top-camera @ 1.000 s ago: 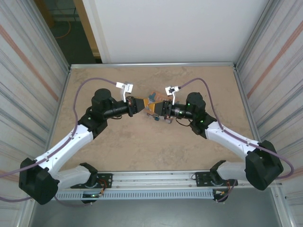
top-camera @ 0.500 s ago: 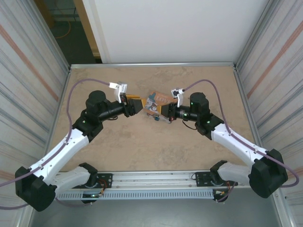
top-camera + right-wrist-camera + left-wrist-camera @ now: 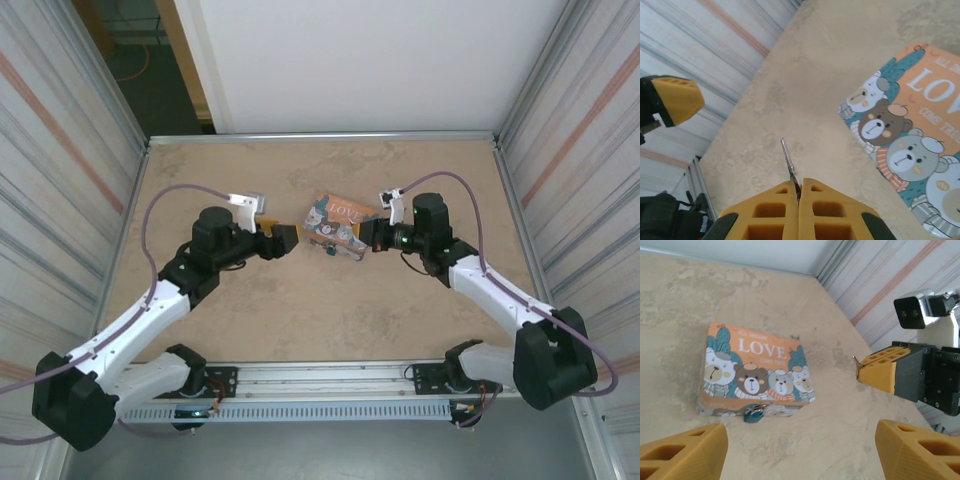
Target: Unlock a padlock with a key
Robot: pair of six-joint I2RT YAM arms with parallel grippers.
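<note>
Padlock (image 3: 754, 414) at near edge of tin (image 3: 757, 365), open table (image 3: 805, 445) in front.

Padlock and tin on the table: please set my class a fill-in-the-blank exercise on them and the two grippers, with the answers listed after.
1. The right gripper is shut on a thin metal ____.
2. The left gripper holds nothing; its jaws stand ____.
3. The small blue padlock hangs at the front of the tin, whose lid bears the word ____.
Missing words: key; open; LOVE.
</note>
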